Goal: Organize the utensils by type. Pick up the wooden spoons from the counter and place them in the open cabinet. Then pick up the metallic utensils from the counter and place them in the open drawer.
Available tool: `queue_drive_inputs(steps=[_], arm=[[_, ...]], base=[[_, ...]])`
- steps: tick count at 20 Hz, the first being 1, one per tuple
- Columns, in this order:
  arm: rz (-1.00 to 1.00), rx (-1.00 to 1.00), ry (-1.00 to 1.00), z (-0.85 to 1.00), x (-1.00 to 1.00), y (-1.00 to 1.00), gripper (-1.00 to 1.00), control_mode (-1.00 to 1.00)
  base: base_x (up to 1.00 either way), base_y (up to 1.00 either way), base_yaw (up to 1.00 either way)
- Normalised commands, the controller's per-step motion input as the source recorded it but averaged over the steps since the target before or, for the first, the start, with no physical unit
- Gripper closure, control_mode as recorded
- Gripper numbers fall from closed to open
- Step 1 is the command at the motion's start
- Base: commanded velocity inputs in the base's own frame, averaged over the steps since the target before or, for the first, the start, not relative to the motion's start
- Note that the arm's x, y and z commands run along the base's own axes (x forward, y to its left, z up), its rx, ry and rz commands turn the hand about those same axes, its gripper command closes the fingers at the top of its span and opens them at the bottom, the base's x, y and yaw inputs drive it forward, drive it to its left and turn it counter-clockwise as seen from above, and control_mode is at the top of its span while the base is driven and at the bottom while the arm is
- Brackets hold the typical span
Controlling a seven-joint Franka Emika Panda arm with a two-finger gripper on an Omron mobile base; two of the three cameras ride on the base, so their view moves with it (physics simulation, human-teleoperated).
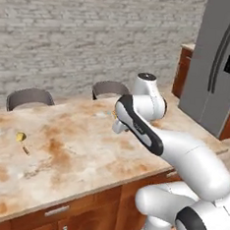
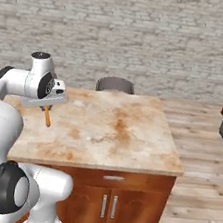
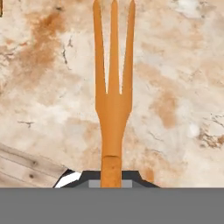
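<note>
My gripper (image 3: 111, 178) is shut on the handle of an orange wooden fork-shaped utensil (image 3: 113, 87), whose three tines point away from the hand above the marble counter (image 3: 175, 65). In the right base view the gripper (image 2: 46, 107) hangs over the counter's left part, and the utensil (image 2: 47, 117) dangles from it, slightly tilted, just above the surface. Seen from the left base, the arm covers most of the gripper (image 1: 115, 119). A small spoon-like utensil (image 1: 21, 138) with a pale yellow head and a brown handle lies on the counter (image 1: 74, 153) far to the left.
A grey fridge (image 1: 220, 62) stands at the right. Two dark chairs (image 1: 29, 98) (image 1: 109, 89) sit behind the counter island. Closed wooden cabinet doors (image 2: 109, 204) and a closed drawer front (image 2: 113, 178) are below the counter's front edge. Wooden floor lies to the right.
</note>
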Motion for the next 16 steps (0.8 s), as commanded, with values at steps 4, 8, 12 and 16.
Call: queue_drive_inputs(steps=[4, 8, 12, 16], arm=[[0.00, 0.00, 0.00, 0.00, 0.00, 0.00, 1.00, 1.00], [0.00, 0.00, 0.00, 0.00, 0.00, 0.00, 1.00, 1.00], [0.00, 0.00, 0.00, 0.00, 0.00, 0.00, 1.00, 1.00], [0.00, 0.00, 0.00, 0.00, 0.00, 0.00, 1.00, 1.00]], base=[[0.00, -0.75, -0.51], [0.01, -0.81, -0.47], [0.03, -0.79, -0.49], [0.03, -0.79, -0.50]])
